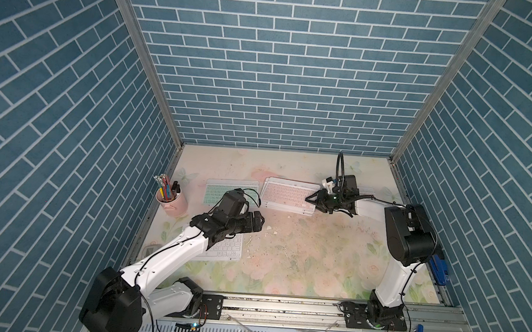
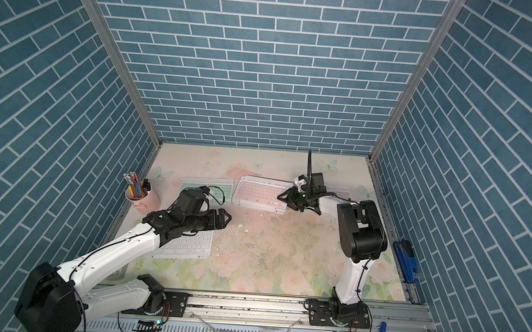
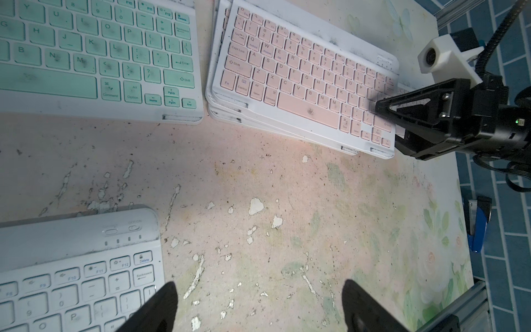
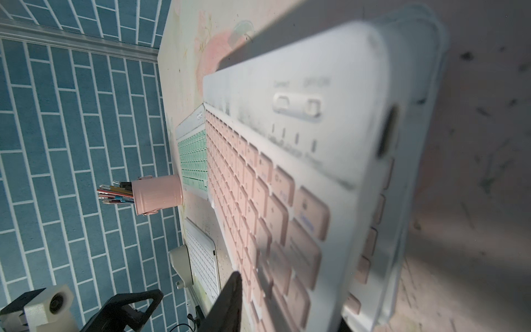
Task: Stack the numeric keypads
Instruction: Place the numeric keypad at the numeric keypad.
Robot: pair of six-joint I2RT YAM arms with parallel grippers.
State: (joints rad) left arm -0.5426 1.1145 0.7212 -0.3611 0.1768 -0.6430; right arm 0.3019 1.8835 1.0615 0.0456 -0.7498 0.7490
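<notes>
Gaping left fingers [image 3: 161, 310], gaping right fingers [image 3: 408, 106], three pink keypads [image 3: 301, 80], one green [image 3: 86, 43], one white [image 3: 57, 287]

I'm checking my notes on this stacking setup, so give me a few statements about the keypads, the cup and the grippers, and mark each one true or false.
1. The green keypad lies beside the pink stack, not on it. True.
2. The left gripper holds a keypad. False: its jaws stand open over bare table.
3. The pencil cup stands on the green keypad. False: it stands on the table, apart from it.
4. The right gripper is at the pink stack's edge. True.
</notes>
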